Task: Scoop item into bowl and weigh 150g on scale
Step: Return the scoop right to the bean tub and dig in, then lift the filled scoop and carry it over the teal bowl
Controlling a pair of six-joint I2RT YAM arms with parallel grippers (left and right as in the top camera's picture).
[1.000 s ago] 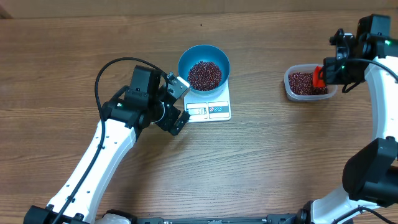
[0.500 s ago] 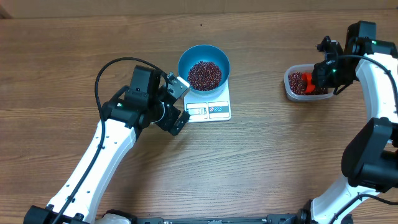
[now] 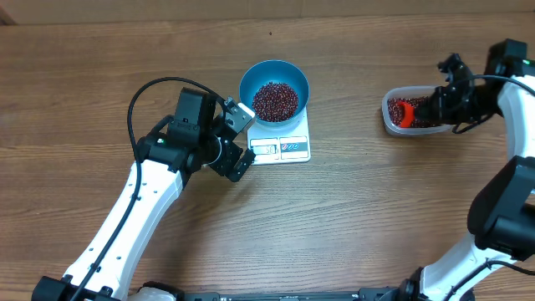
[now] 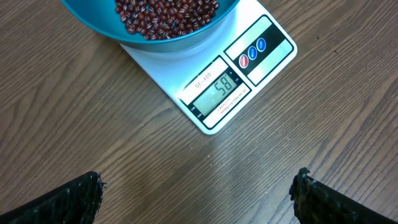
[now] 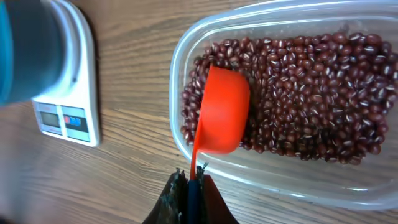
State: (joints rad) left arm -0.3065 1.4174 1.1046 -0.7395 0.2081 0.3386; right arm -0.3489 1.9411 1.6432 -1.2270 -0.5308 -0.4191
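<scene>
numbering one each: bowl, scale, scoop

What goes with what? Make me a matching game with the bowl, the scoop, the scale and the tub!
Things:
1 blue bowl
2 orange scoop
3 scale
4 plastic tub

Clues:
A its display shows 58
B stands on the scale
C its handle is pinched in the shut right gripper
D see-through, with the scoop inside it

Pairs: 1-B, 2-C, 3-A, 4-D

Bright, even light; bowl apparently blurred
</scene>
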